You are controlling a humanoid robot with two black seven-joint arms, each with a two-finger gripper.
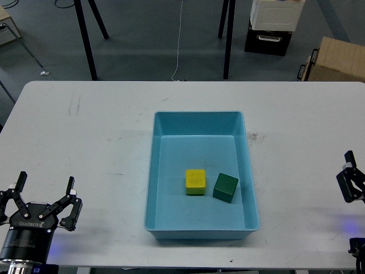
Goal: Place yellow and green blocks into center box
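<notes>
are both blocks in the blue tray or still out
In. The yellow block and green block both sit on the floor of the blue tray.

**Plastic, matt paint and scuffed white top**

The light blue tray (201, 119) looks like smooth plastic with a soft sheen. The yellow block (195, 181) and green block (226, 187) are matt. The white surface (85, 142) is smooth, faintly scuffed. The left pincer (44, 200) is black, matt.

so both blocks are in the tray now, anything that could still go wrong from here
Little looks risky. The yellow block and green block sit on the floor of the blue tray, close together, so any regrasp of one might nudge the other. The left gripper hovers open near the table's front edge, so a low sweep inward could bump the tray's wall. The right gripper is only partly in view, so its clearance is unclear.
</notes>
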